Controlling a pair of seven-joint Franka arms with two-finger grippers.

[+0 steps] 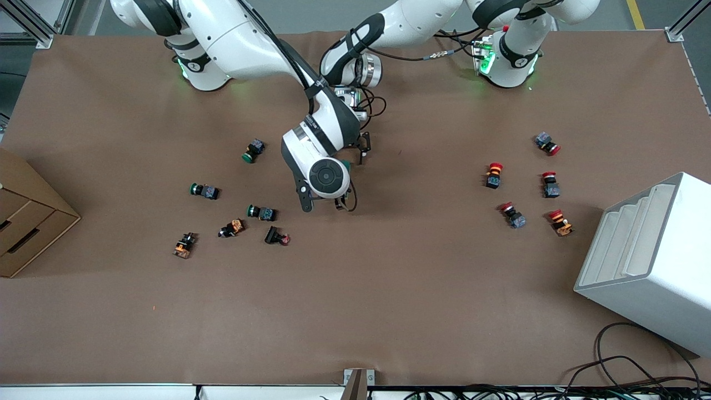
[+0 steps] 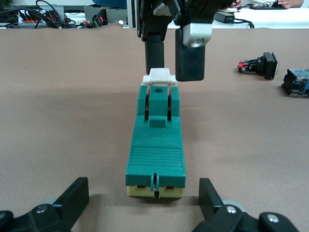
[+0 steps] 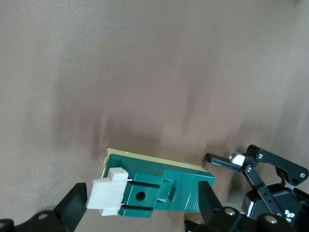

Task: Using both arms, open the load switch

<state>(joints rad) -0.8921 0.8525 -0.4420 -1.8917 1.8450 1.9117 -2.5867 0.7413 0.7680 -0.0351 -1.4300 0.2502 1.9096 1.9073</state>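
Observation:
The load switch is a dark-green block on a cream base, lying flat on the brown table. Its white tab points toward the front camera. In the front view only a green sliver of the load switch shows under the right arm's wrist. My left gripper is open, its fingers on either side of the switch's ribbed end and clear of it. My right gripper is open over the load switch, with its fingers hanging at the white tab. The two arms meet at the table's middle.
Several green and orange push buttons lie toward the right arm's end, several red ones toward the left arm's end. A white rack and a cardboard box stand at the table's two ends.

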